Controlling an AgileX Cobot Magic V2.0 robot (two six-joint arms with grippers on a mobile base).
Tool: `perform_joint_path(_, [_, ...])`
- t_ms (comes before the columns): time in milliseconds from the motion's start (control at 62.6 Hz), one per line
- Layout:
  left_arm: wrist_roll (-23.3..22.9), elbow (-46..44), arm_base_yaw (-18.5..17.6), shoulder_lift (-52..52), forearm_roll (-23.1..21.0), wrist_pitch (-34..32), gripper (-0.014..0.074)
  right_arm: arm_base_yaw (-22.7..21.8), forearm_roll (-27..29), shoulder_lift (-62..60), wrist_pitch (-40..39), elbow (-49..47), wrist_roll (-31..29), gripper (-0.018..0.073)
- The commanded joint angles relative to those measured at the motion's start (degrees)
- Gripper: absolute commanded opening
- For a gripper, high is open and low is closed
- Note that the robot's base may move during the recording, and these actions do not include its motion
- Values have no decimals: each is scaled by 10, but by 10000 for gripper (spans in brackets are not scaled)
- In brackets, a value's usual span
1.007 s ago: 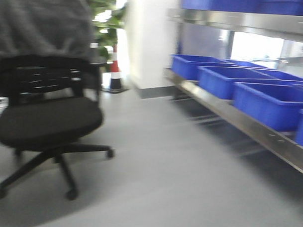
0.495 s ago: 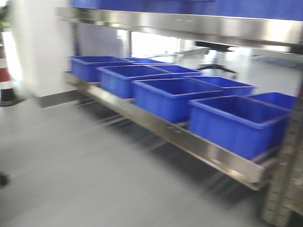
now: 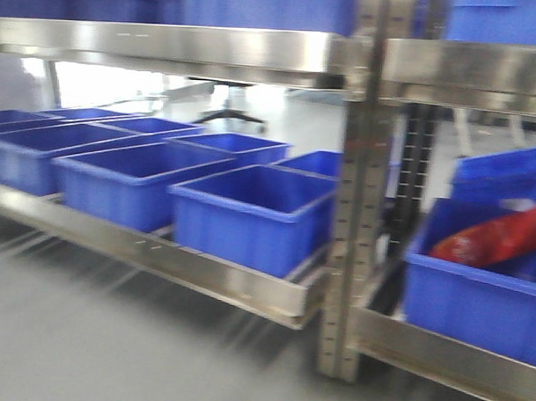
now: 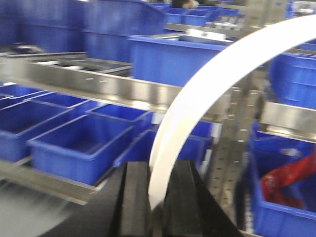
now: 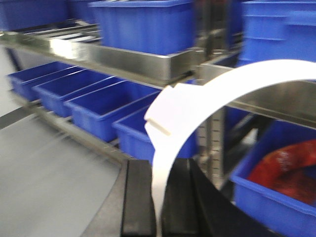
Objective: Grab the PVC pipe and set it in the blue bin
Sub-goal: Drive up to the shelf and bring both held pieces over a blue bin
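My left gripper (image 4: 157,195) is shut on a curved white PVC pipe (image 4: 207,84) that arcs up and to the right out of the jaws. My right gripper (image 5: 159,197) is shut on another curved white PVC pipe (image 5: 197,106) with a wider socket end (image 5: 165,113). Several blue bins stand on the lower steel shelf: the nearest empty one (image 3: 250,213) in the front view, a row in the left wrist view (image 4: 79,145), and a row in the right wrist view (image 5: 106,106). Neither gripper shows in the front view.
A steel rack upright (image 3: 356,195) divides two shelf bays. The right bay holds a blue bin (image 3: 476,287) with a red bag (image 3: 496,235) inside. An upper steel shelf (image 3: 168,47) carries more blue bins. Grey floor (image 3: 87,335) lies before the rack.
The front view has swung right: the office chair and traffic cone have left view, the row of blue bins has slid left, and the rack upright and the bin with the red bag have appeared.
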Motion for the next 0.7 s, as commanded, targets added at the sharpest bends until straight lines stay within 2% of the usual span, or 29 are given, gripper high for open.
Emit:
perform_joint_path(0, [1, -1, -3, -3, -3, -18, -111, 0, -7, -3, -16, -2, -3, -168])
perform_joint_path(687, [1, -1, -3, -3, -3, -18, -111, 0, -7, -3, -16, -2, -3, -168])
